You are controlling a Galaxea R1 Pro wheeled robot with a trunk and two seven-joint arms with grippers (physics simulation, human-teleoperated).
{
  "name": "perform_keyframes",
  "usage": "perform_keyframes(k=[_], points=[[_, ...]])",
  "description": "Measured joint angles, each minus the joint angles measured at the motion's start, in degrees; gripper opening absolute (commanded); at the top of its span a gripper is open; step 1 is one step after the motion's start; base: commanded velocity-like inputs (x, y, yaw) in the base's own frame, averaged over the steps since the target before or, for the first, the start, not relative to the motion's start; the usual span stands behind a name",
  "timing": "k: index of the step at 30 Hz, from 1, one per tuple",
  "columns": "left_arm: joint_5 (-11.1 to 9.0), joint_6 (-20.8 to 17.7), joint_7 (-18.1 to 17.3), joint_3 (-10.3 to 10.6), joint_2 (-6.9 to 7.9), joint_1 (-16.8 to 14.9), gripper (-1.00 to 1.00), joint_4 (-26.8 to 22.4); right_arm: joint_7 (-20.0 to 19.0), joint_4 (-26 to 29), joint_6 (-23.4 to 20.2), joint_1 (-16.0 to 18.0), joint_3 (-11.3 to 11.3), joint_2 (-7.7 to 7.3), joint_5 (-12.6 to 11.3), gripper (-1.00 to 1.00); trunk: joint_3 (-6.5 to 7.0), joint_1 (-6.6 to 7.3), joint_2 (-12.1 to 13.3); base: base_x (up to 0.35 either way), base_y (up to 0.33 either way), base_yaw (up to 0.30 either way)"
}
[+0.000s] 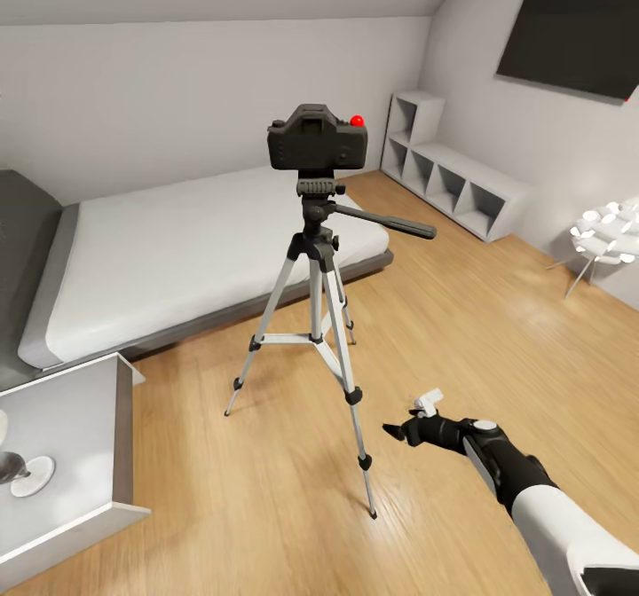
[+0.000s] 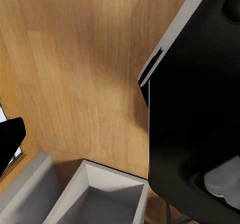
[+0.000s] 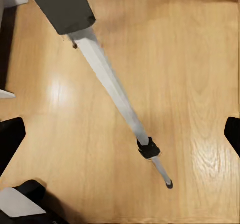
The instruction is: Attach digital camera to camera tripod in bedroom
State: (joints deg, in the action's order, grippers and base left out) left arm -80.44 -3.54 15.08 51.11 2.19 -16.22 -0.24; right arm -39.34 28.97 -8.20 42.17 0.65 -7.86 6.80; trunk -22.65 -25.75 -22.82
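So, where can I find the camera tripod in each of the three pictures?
Head view: the camera tripod stands at the picture's centre, on the floor in front of the bed, with the digital camera on top.
Right wrist view: one silver leg crosses the middle slantwise, ending in its black foot.
Left wrist view: I cannot make it out here.
Shared landmark: the light wood floor.

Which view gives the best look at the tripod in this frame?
The head view: the whole tripod stands on the wood floor by the bed, all three legs spread, camera on its head. The right wrist view has just one silver leg down to its foot. The left wrist view shows nothing I can identify as tripod.
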Motion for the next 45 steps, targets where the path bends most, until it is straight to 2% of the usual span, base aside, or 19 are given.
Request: perform_keyframes(k=[6, 11, 15, 16, 19, 23, 26, 29, 31, 34, 45], points=[[0.0, 0.0, 0.0, 0.0, 0.00, 0.0, 1.00, 0.0, -1.2, -3.8, -0.3, 0.0, 0.0, -5.02, -0.1, 1.00, 0.00, 0.00, 0.0, 0.000, 0.000, 0.000], [0.0, 0.0, 0.0, 0.0, -0.02, 0.0, 1.00, 0.0, -0.9, -11.0, -0.1, 0.0, 0.0, -8.84, -0.3, 1.00, 0.00, 0.00, 0.0, 0.000, 0.000, 0.000], [0.0, 0.0, 0.0, 0.0, -0.06, 0.0, 1.00, 0.0, 1.5, -18.7, 0.3, 0.0, 0.1, -10.46, -0.3, 1.00, 0.00, 0.00, 0.0, 0.000, 0.000, 0.000], [0.0, 0.0, 0.0, 0.0, -0.07, 0.0, 1.00, 0.0, 4.2, -22.6, 0.8, 0.0, 0.3, -10.80, -0.2, 1.00, -0.01, 0.00, 0.0, 0.000, 0.000, 0.000], [0.1, 0.0, 0.0, 0.0, -0.12, 0.0, 1.00, 0.0, 10.4, -26.9, 1.7, 0.1, 0.1, -10.92, -0.4, 1.00, 0.00, 0.00, 0.0, 0.000, 0.000, 0.000], [0.1, 0.0, 0.0, 0.0, -0.15, 0.0, 1.00, 0.0, 18.6, -29.2, 2.4, -0.5, 0.1, -10.90, -0.7, 1.00, 0.00, 0.00, 0.0, 0.000, 0.000, 0.000], [0.0, 0.0, 0.0, 0.0, -0.16, 0.0, 1.00, 0.0, 22.2, -30.0, 2.7, -2.7, 0.1, -10.86, -0.9, 1.00, -0.01, 0.00, 0.0, 0.000, 0.000, 0.000], [0.0, 0.0, 0.0, 0.0, -0.17, 0.0, 1.00, 0.0, 24.0, -30.5, 2.8, -6.1, 0.1, -10.81, -1.0, 1.00, -0.01, 0.00, 0.0, 0.000, 0.000, 0.000], [0.0, 0.0, 0.0, 0.0, -0.17, 0.2, 1.00, 0.0, 24.9, -30.6, 2.9, -9.6, 0.0, -10.68, -1.1, 1.00, -0.01, 0.00, 0.0, 0.000, 0.000, 0.000], [0.0, 0.1, 0.0, 0.0, -0.17, 0.6, 1.00, 0.0, 25.4, -30.7, 3.0, -12.4, -0.1, -10.21, -1.2, 1.00, -0.01, 0.00, 0.0, 0.000, 0.000, 0.000], [0.0, 0.1, 0.0, 0.0, -0.18, 1.1, 1.00, 0.0, 26.3, -30.9, 5.3, -17.5, -0.3, -8.08, -1.2, 1.00, -0.01, 0.00, 0.0, 0.000, 0.000, 0.000]])
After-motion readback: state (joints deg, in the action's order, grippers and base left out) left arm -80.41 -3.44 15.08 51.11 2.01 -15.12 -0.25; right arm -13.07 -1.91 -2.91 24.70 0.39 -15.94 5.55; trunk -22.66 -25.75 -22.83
